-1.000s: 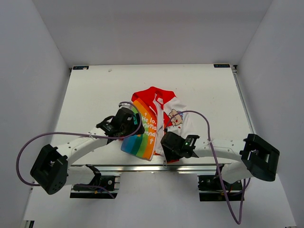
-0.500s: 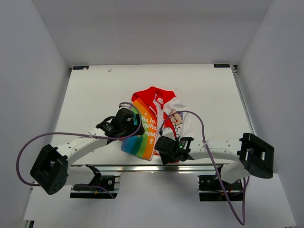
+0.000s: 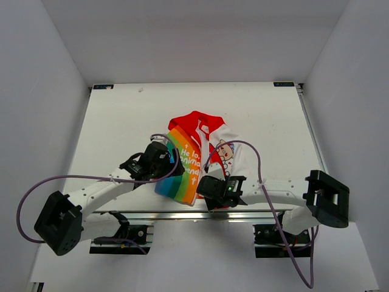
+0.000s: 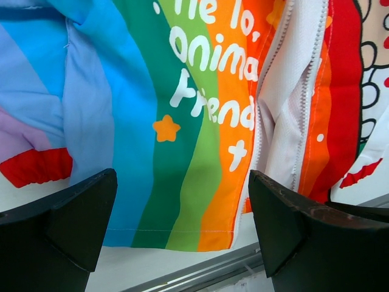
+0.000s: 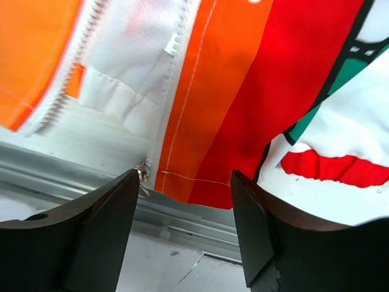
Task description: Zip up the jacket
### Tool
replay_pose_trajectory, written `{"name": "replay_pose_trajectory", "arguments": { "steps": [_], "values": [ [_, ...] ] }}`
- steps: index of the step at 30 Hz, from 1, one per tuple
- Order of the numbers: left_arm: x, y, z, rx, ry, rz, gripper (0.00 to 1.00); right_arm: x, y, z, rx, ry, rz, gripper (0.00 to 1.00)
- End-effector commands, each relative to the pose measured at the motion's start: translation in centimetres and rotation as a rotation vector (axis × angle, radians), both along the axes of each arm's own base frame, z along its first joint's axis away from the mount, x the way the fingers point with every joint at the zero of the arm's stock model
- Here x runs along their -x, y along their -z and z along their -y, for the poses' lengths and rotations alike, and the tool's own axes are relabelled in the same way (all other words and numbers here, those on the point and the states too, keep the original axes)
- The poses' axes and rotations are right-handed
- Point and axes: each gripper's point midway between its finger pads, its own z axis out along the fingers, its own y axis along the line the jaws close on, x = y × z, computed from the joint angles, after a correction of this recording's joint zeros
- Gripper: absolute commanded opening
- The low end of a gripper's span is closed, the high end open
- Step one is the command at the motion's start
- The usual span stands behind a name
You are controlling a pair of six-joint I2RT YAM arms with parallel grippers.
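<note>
The jacket (image 3: 200,155) lies unzipped near the table's front edge, red hood at the far end, rainbow hem toward me. My left gripper (image 3: 163,159) is open over the rainbow left panel (image 4: 182,121), holding nothing. My right gripper (image 3: 214,190) is open above the hem of the right panel (image 5: 243,91), its jaws either side of the orange-red hem corner. The small metal zipper slider (image 5: 143,174) sits at the bottom of the right zipper tape, just by the left fingertip (image 5: 115,207). Both zipper tooth rows (image 4: 285,109) lie apart with white lining between them.
The table's metal front rail (image 5: 182,213) runs just below the hem. The rail also shows in the left wrist view (image 4: 200,271). A red cuff (image 4: 36,167) lies at the left. Purple cables loop from both arms.
My right gripper has shifted left and toward the front edge, to the hem's lower corner. My left arm's base link has swung slightly; its gripper stays over the rainbow panel.
</note>
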Motion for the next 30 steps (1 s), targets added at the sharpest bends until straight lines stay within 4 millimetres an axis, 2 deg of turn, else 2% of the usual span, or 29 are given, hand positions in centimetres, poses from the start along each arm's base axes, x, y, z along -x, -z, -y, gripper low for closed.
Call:
{"name": "replay_pose_trajectory", "arguments": {
  "steps": [1, 6, 15, 23, 30],
  "values": [
    [-0.3, -1.2, 0.8, 0.050, 0.018, 0.029, 0.98, -0.8, -2.0, -0.5, -0.061, 0.003, 0.061, 0.68],
    [-0.4, -1.3, 0.9, 0.054, 0.023, 0.031, 0.98, -0.3, -2.4, -1.1, -0.126, -0.031, 0.047, 0.69],
    [-0.2, -1.0, 1.0, 0.048, 0.029, 0.016, 0.98, -0.7, -0.4, 0.8, -0.041, 0.009, 0.051, 0.70],
    [-0.5, -1.2, 1.1, 0.046, 0.028, 0.019, 0.98, -0.7, 0.0, 0.5, -0.080, -0.015, 0.032, 0.70],
    [-0.6, -1.3, 1.1, 0.040, 0.027, 0.020, 0.98, -0.1, 1.6, 0.4, -0.091, -0.046, -0.021, 0.68]
  ]
}}
